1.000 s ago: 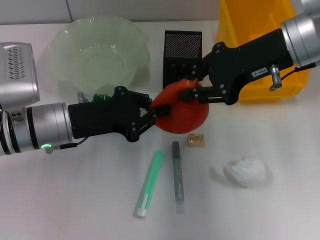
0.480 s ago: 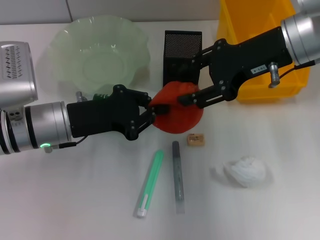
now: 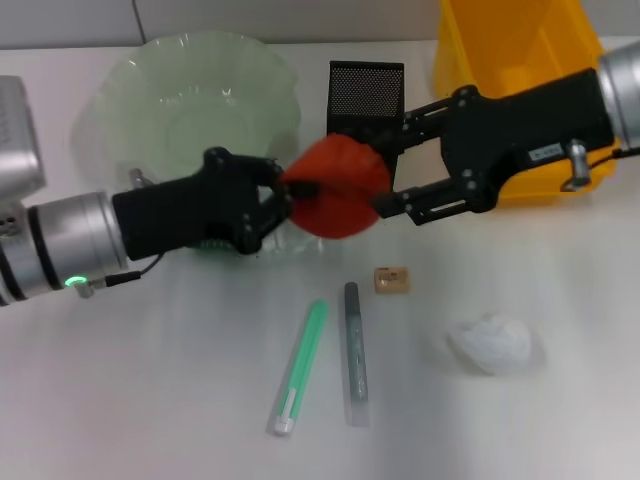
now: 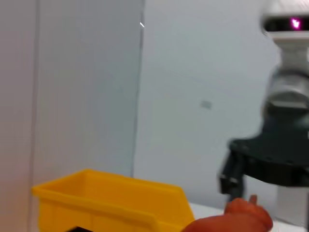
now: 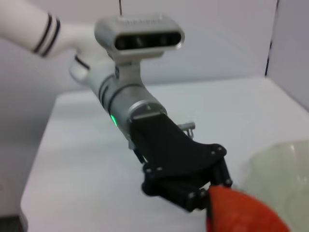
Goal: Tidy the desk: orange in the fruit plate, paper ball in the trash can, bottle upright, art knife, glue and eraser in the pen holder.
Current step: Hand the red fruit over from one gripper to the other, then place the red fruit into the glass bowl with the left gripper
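From the head view we see one yellow trash can [image 3: 505, 60] at the far right corner, one green fruit plate [image 3: 190, 100] at the far left and one black pen holder [image 3: 366, 95] between them. One orange [image 3: 335, 187] is in the air near the plate's rim. Our left gripper [image 3: 285, 192] is clamped on it, while our right gripper [image 3: 385, 170] stands apart around it. Only this view shows one paper ball [image 3: 490, 342], one green glue stick [image 3: 301, 366], one grey art knife [image 3: 354, 352] and one eraser [image 3: 392, 279].

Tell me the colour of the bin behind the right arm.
Bright yellow bin, clearest in the head view.
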You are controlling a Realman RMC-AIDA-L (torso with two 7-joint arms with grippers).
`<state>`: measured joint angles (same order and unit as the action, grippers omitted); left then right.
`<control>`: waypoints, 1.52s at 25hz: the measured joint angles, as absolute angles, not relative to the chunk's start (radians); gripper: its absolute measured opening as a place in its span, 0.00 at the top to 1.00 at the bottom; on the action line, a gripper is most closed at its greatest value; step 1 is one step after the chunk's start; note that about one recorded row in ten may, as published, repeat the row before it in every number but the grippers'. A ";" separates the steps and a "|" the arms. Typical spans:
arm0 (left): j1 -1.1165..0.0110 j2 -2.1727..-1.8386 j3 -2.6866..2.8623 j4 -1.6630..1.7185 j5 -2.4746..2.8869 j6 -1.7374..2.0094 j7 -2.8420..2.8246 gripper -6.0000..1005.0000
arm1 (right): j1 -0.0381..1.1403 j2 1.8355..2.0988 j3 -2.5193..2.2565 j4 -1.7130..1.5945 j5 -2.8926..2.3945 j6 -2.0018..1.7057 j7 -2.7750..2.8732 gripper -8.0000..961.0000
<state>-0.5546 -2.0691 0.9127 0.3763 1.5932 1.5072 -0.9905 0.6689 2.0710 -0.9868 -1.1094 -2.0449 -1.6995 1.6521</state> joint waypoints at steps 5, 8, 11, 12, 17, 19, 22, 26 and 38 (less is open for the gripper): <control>-0.524 -2.065 0.911 0.383 1.505 1.513 -0.999 0.92 | 0.553 2.074 -0.951 -1.088 -1.924 -1.674 1.554 0.33; -0.514 -2.064 0.905 0.382 1.477 1.510 -0.999 0.92 | 0.501 2.078 -0.892 -1.013 -1.855 -1.655 1.479 0.32; -0.510 -2.065 0.871 0.378 1.470 1.507 -0.999 0.92 | 0.473 2.078 -0.831 -0.907 -1.803 -1.644 1.399 0.30; -0.508 -2.066 0.855 0.376 1.470 1.506 -0.999 0.92 | 0.465 2.078 -0.813 -0.863 -1.785 -1.645 1.360 0.29; -0.519 -2.069 0.753 0.327 1.468 1.486 -0.999 0.92 | 0.427 2.080 -0.772 -0.712 -1.718 -1.638 1.211 0.23; -0.533 -2.071 0.718 0.300 1.468 1.452 -0.999 0.92 | 0.417 2.081 -0.766 -0.649 -1.712 -1.626 1.156 0.19; -0.567 -2.073 0.672 0.258 1.467 1.367 -0.998 0.92 | 0.414 2.082 -0.756 -0.603 -1.701 -1.615 1.111 0.14; -0.615 -2.077 0.628 0.217 1.465 1.226 -0.990 0.91 | 0.411 2.081 -0.744 -0.543 -1.687 -1.595 1.057 0.14; -0.635 -2.080 0.616 0.184 1.373 1.081 -0.944 0.91 | 0.392 2.082 -0.716 -0.458 -1.684 -1.545 0.968 0.14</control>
